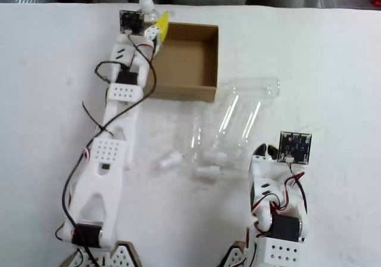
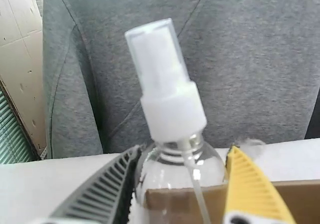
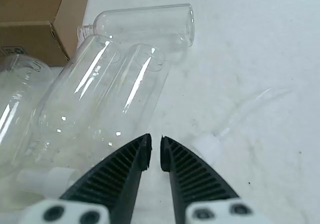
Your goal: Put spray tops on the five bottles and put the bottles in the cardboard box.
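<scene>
— At the far-left corner of the cardboard box (image 1: 187, 91), what is the left arm (image 1: 119, 94) doing?
— It is stretching out to the far edge of the desk (image 1: 333, 71). The left jaws are clamping the shoulders of a clear bottle (image 2: 172, 166), with the grey one on one side and the yellow one on the other. That bottle is wearing a white spray top (image 2: 167, 94) and leaning a little. I cannot tell whether it is hanging over the box or just outside its wall.
— And the others?
— Four clear bottles (image 1: 229, 121) are lying on the desk between the box and the right arm (image 1: 277, 219). Three are lying side by side, touching, with their necks pointing toward the near left. The fourth bottle (image 1: 253, 90) is lying crosswise just beyond them, near the box's near-right corner.
— Are they capped?
— A white top (image 3: 50, 176) is sitting at the neck of one of the three. For the rest I am not managing to tell. A loose spray top (image 3: 206, 146) is lying beside them, its thin tube (image 3: 255, 98) curving away over the desk.
— The right jaws?
— They are hovering low by the near ends of the bottles, nearly closed with only a slit showing, and gripping nothing
</scene>
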